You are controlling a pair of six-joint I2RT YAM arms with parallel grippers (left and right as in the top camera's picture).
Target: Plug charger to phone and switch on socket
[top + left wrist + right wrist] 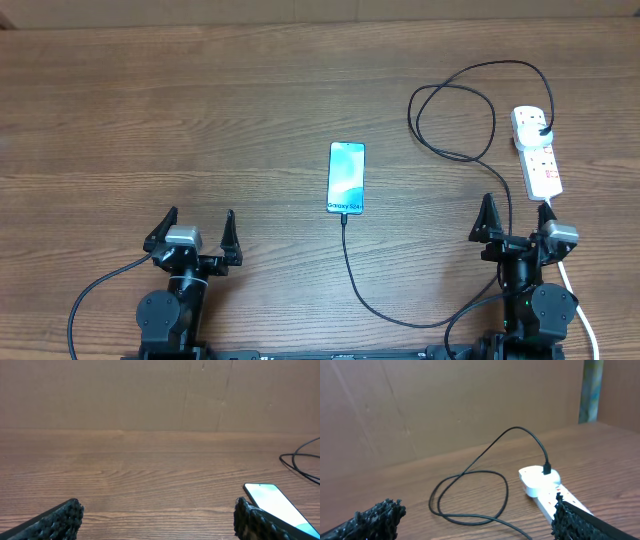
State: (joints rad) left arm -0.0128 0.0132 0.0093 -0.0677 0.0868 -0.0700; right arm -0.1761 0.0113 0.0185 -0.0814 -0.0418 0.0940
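Wood-grain tabletop (200, 100), backed by brown cardboard wall (100, 395), carries phone (346, 177).

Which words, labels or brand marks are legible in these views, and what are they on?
"Galaxy S24+": small print at the near end of the phone screen, only just readable in the overhead view.
Red markings on the power strip: too small to read.
No other text shows in any view.

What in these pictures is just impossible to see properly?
- Overhead: whether the charger tip is fully in the phone; too small.
- Overhead: how the socket switches stand; too small.
- Right wrist: the socket's near part, behind a finger of the right hand.
- Left wrist: the phone's near end, behind a finger of the left hand.
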